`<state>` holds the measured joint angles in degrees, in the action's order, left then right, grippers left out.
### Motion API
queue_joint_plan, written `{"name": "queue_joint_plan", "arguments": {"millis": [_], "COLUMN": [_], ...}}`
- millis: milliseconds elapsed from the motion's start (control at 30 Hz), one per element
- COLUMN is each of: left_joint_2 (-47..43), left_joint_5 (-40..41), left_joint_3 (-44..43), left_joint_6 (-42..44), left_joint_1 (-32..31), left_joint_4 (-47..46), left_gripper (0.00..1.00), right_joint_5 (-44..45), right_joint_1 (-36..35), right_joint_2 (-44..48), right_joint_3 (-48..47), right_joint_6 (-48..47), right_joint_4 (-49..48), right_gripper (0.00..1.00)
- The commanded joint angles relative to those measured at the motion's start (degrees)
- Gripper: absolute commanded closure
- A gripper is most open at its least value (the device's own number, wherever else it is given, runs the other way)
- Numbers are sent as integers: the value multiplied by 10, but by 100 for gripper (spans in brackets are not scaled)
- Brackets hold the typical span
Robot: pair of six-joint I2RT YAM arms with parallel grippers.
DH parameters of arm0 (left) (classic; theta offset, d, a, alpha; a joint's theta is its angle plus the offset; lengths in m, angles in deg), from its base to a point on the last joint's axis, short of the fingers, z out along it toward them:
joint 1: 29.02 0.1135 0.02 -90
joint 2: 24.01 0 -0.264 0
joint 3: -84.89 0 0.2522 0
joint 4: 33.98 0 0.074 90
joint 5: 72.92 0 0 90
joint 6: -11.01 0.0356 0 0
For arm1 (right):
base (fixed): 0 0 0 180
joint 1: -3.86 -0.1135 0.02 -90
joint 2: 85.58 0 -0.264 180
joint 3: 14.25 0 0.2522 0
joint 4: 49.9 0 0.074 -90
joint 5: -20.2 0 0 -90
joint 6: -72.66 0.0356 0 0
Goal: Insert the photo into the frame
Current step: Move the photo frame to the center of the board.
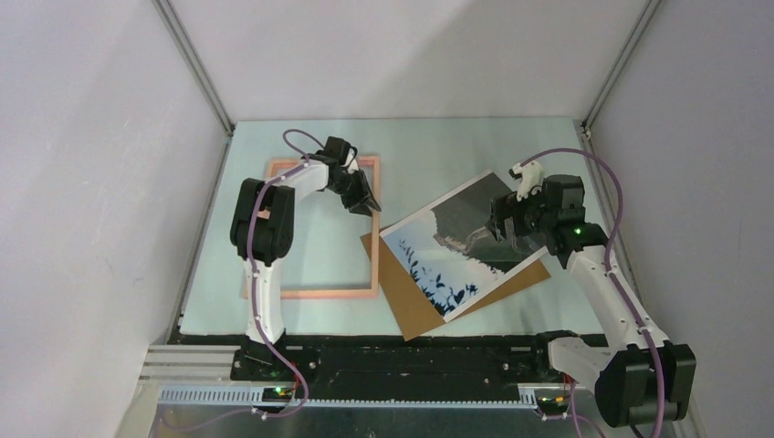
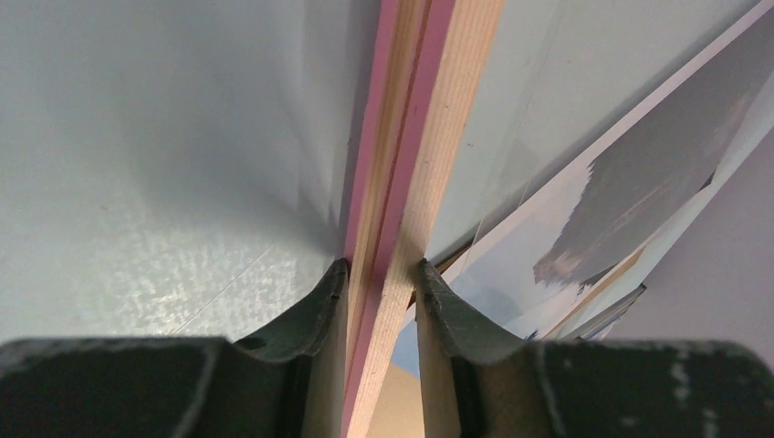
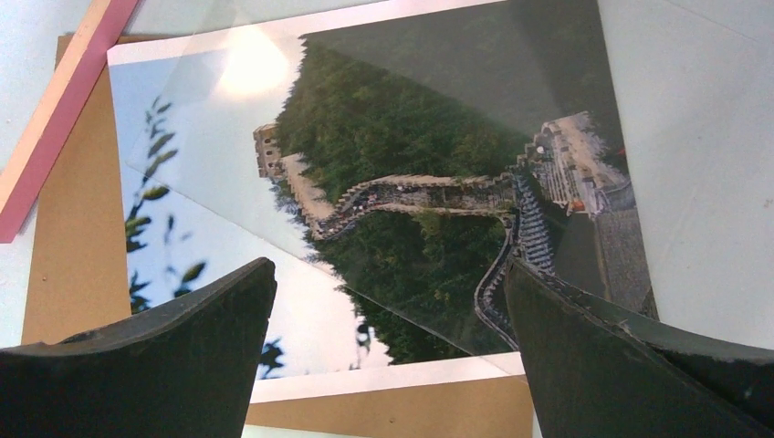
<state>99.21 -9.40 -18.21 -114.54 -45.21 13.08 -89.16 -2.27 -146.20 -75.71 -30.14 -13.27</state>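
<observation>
The photo (image 1: 429,257) lies outside the frame (image 1: 310,293).
Left tool (image 2: 381,265) pinches the frame's rail; right tool (image 3: 388,272) hovers spread over the photo, nothing inserted yet.

Photo (image 1: 429,260) outside frame (image 1: 310,292)
Thin pink frame lies left of centre; the white-bordered hill-and-wall print lies skewed just right of it.

- photo (image 3: 411,137): glossy paper, glare on it.
- frame (image 2: 429,137): wood, pink painted, bare grainy edge.
- board (image 3: 73,237): matt brown card.
- table (image 2: 137,182): smooth, pale, faint speckled sheen.
</observation>
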Motion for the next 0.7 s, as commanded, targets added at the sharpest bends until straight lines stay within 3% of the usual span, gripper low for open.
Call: {"name": "queue_joint_plan", "arguments": {"millis": [0,200,400,667], "left_joint_2": [-17,-30,-77,-165], "left_joint_5": [-22,-7,42,107], "left_joint_3": [-3,13,49,71], "left_joint_6": [-48,-26,27,155], "left_joint_1": [-12,-13,-11,-6], "left_joint_4": [-36,-36,-35,-32], "left_gripper": [84,69,31,2], "right_joint_5": [-1,5,15,27], "right_joint_1": [-8,-16,-19,-20], "right_joint_2": [-3,-5,1,17], "right_joint_3": [-3,-3,-3,-4], "right_joint_6": [-12,-8,-1,5], "right_joint_4": [-8,-8,-9,-9], "right_gripper": [0,0,0,0]}}
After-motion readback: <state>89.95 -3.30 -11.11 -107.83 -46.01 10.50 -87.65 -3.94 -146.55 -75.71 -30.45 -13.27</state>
